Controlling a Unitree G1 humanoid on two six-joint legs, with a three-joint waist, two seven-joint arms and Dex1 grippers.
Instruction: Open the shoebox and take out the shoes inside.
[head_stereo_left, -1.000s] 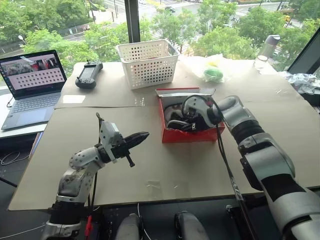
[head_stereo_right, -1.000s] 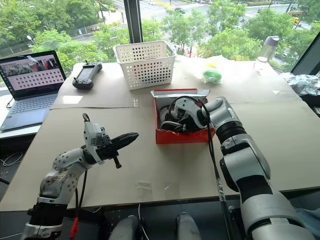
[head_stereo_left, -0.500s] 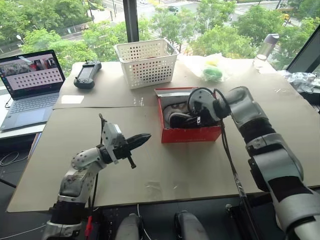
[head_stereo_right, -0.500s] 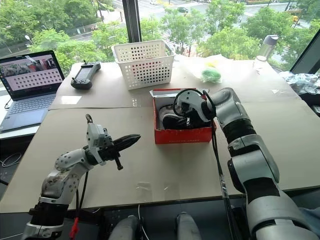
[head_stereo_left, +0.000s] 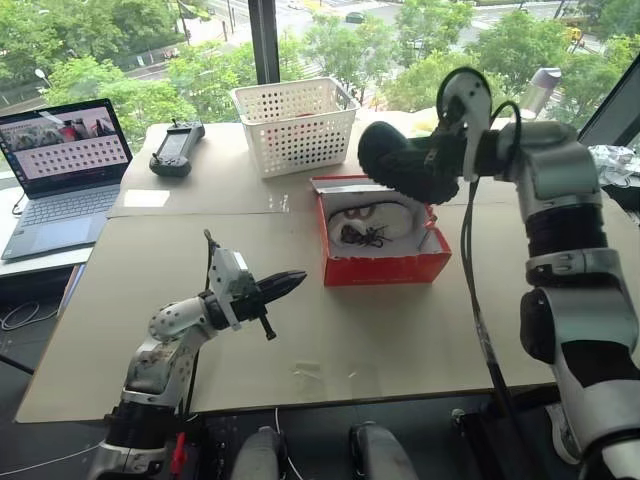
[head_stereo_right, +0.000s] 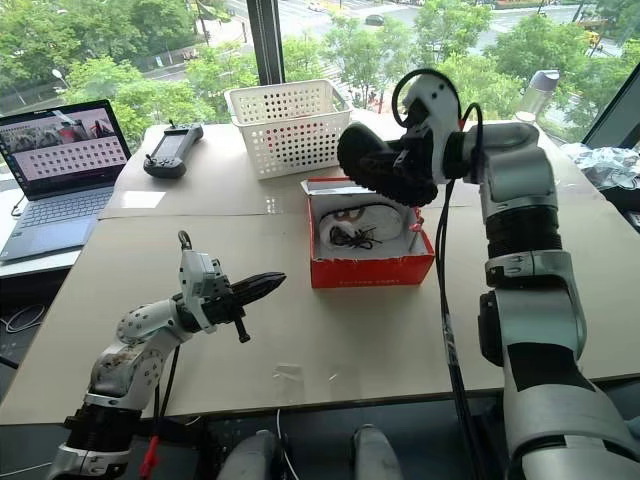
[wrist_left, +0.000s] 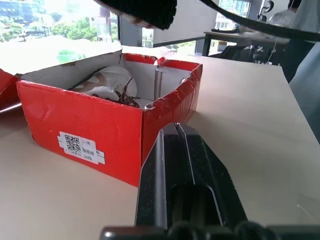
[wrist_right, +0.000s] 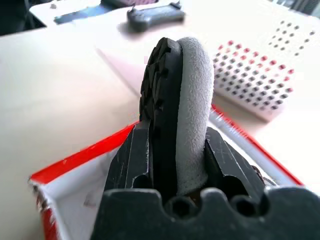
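Right wrist view: right tool (wrist_right: 175, 165) grips one shoe (wrist_right: 177, 110) sideways btwn its fingers, black tread on one side, pale grey upper on the other. Head views show that shoe held up in the air above the far edge of the shoebox (head_stereo_left: 385, 265), clear of it, sole facing the camera.

Shoebox sits mid-surface (head_stereo_left: 300, 350), open, red walls, pale inside, lid folded back on the far side. 2nd shoe (head_stereo_left: 372, 222) lies inside, whitish w/ dark laces, below the rim. Left wrist view shows the box's near wall w/ a white QR label (wrist_left: 81, 148) and torn top edge at the corner.

Left tool (head_stereo_left: 283, 285) hangs above the surface nearer the robot and left of the box, well apart from it, fingers clenched together, nothing in them, tips aimed toward the box.

Far side of surface: white basket (head_stereo_left: 295, 125), black controller (head_stereo_left: 177, 148), laptop (head_stereo_left: 60, 175) w/ screen lit at far left, plastic bag w/ sth green (head_stereo_left: 430, 148) behind the box, bottle (head_stereo_left: 535, 100) at far right.
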